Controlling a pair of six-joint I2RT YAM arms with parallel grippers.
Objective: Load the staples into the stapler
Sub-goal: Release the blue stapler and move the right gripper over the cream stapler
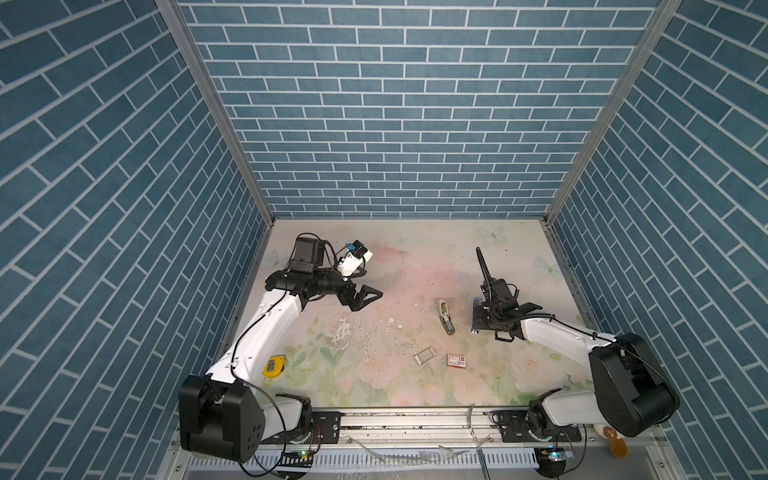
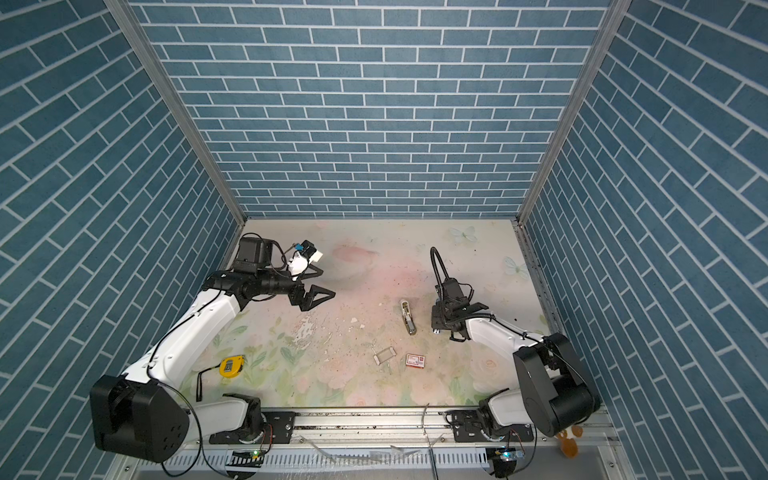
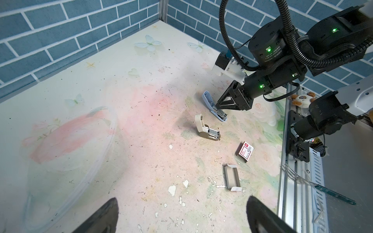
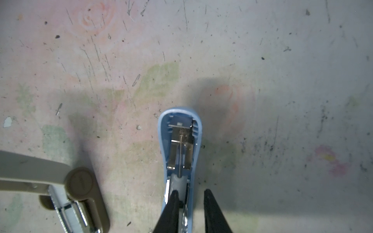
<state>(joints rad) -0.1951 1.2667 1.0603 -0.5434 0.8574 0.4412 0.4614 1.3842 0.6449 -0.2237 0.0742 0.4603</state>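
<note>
1. Cardboard is lying nearest, at the lower middle of both top views: a red-and-white box (image 1: 456,360) with an empty-looking sleeve (image 1: 424,355) just beside it.
2. Further up, a beige stapler (image 1: 445,318) is lying hinged open. The staples (image 4: 60,213), a ribbed silvery strip, appear to be sitting in its tray, at the lower left of the right wrist view.
3. Just right of it, the right gripper (image 4: 191,191) is working at the blue stapler (image 4: 179,145), which is also open. Its jaws are standing narrowly apart, one finger in the channel and one outside the wall. Whether they are pinching anything I cannot tell.
4. Loading seems to be going on at the blue stapler. The next move is calling for a strip seated flat in the channel, then the lid folded shut.
5. Farthest, at the upper left of the table (image 1: 415,257), the left gripper (image 1: 373,282) is hovering, jaws spread wide, holding nothing.
</note>
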